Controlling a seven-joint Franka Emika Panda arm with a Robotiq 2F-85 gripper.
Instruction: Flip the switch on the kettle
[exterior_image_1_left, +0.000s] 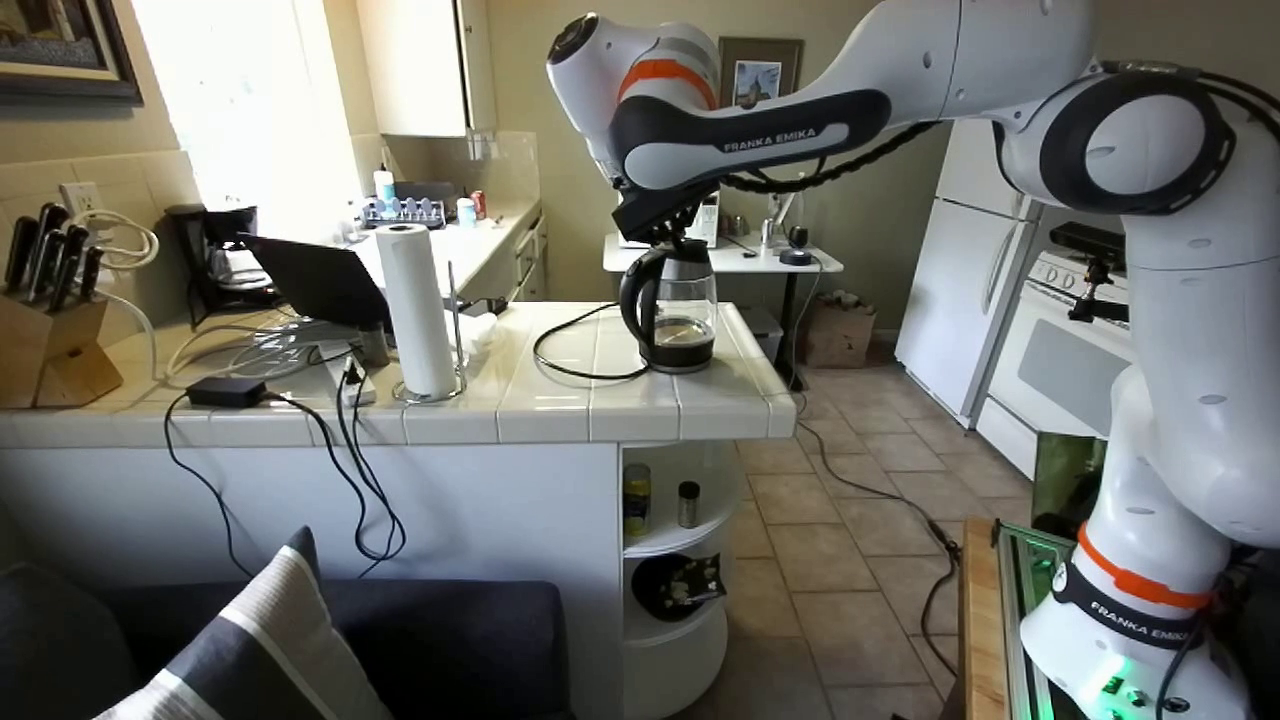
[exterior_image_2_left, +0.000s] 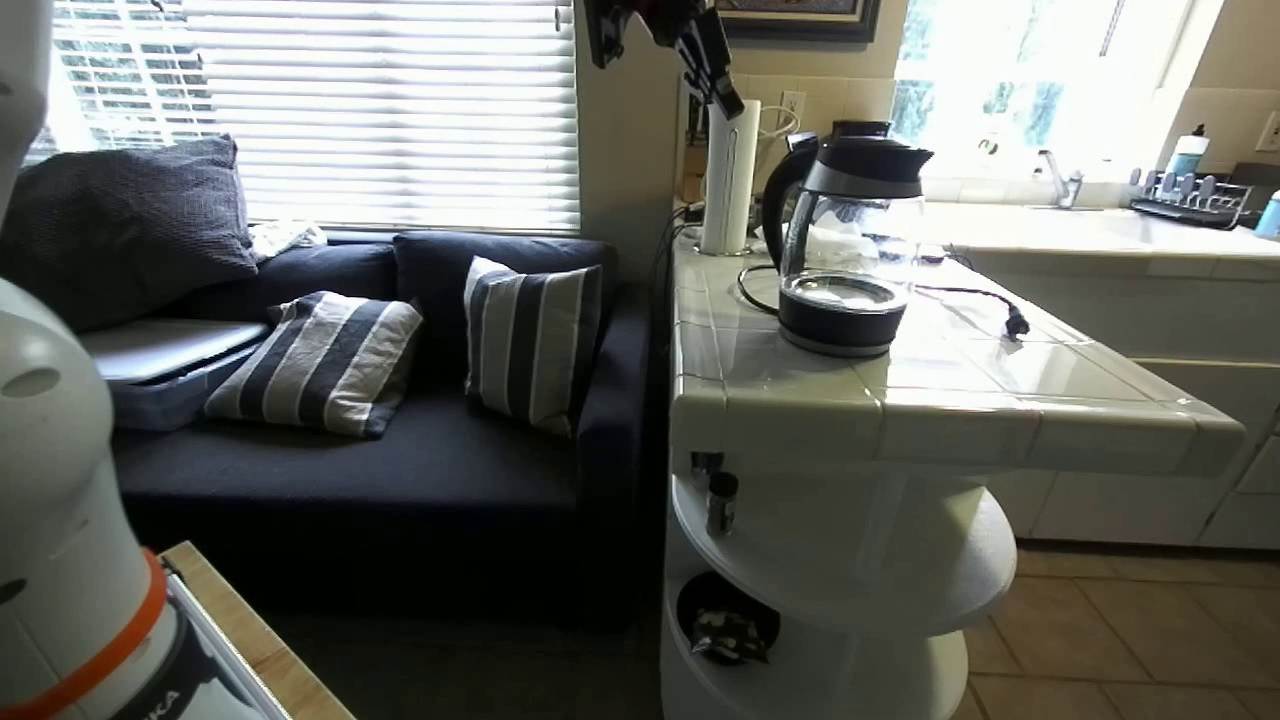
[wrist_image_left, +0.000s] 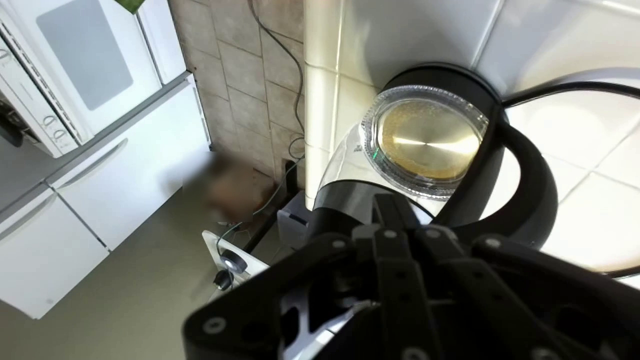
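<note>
The kettle (exterior_image_1_left: 685, 322) stands upright on the white tiled counter (exterior_image_1_left: 540, 425), with a glass body, black handle and black top. It shows in both exterior views (exterior_image_2_left: 845, 318) and in the wrist view (wrist_image_left: 427, 141). Its loop handle (exterior_image_2_left: 775, 205) faces the paper-towel side. My gripper (exterior_image_1_left: 682, 225) is shut and empty, with its fingers together. In an exterior view its tips (exterior_image_2_left: 737, 105) are above and to the side of the handle, apart from the kettle. In the wrist view the fingertips (wrist_image_left: 394, 202) overlap the kettle's upper collar. I cannot make out the switch.
A white paper-towel roll (exterior_image_1_left: 415, 312) on a wire stand is beside the kettle. A black laptop (exterior_image_1_left: 315, 282), a power adapter (exterior_image_1_left: 228, 392) and loose cords lie farther along the counter. A black cord (exterior_image_1_left: 575, 372) curves beside the kettle. The counter edge (wrist_image_left: 320, 125) is close to the kettle.
</note>
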